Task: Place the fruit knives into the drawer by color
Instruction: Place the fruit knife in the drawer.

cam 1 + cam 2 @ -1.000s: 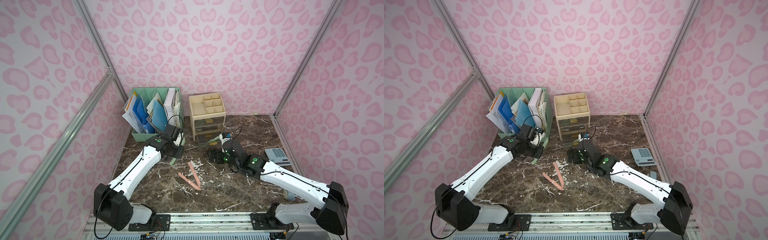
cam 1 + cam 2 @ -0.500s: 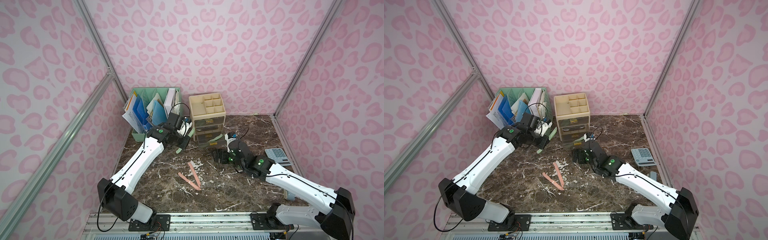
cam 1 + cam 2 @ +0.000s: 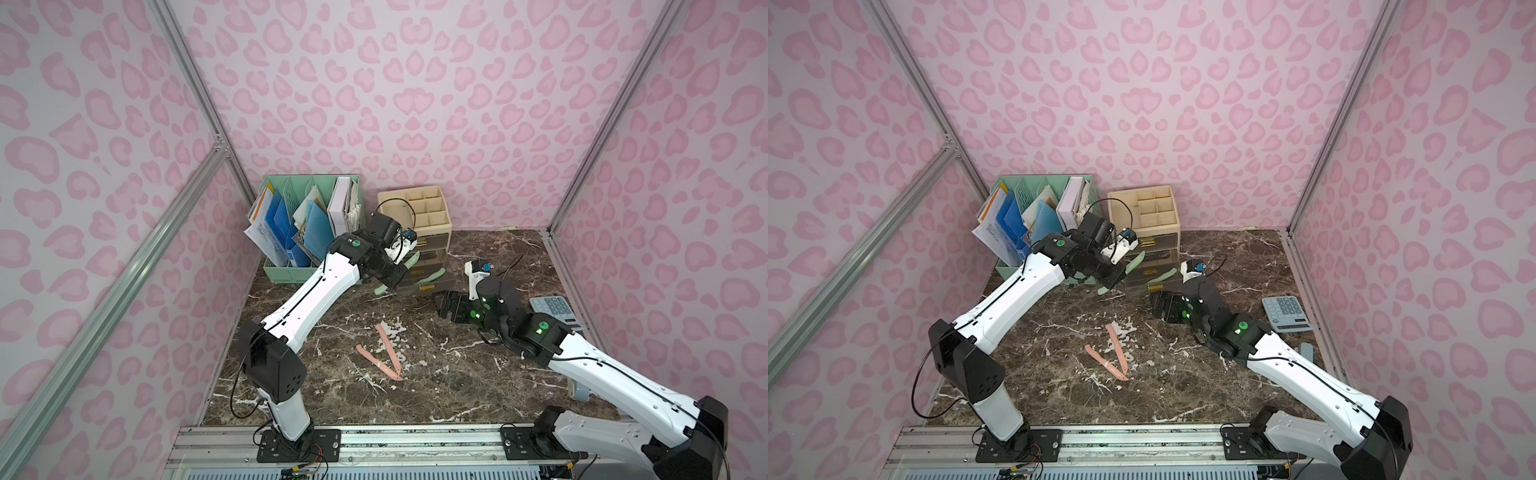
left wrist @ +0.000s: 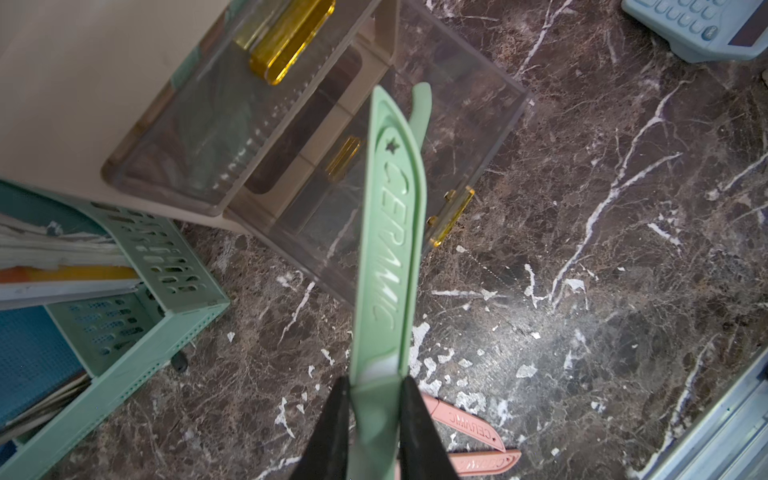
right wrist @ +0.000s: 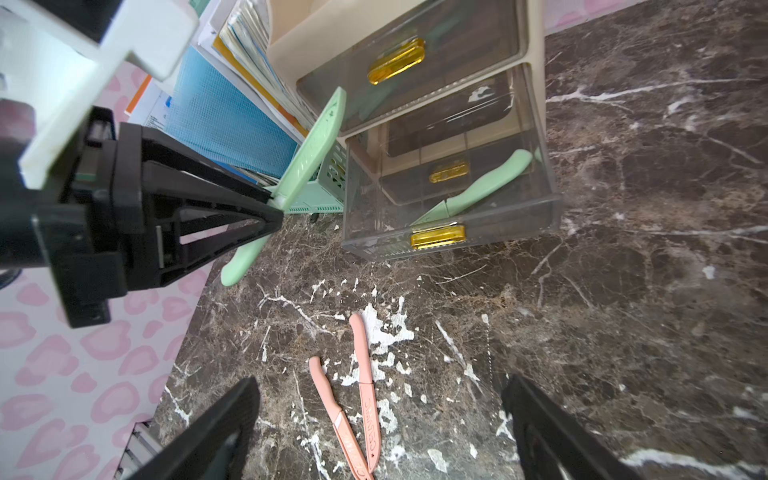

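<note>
As left tool (image 4: pixel 376 388) grips, mint knife (image 4: pixel 390 232), CERAMIC-embossed

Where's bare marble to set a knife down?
Free: front strip between pink knives and rail; back right, between drawer unit and calculator. Crowded: before the open drawer, where left pincer with green knife faces right pincer.

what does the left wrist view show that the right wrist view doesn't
Left wrist only: the calculator. Right wrist only: the open right gripper and the held green knife's handle end. Both: the left gripper shut on that knife, the open drawer holding a second green knife, two pink knives on the table.
</note>
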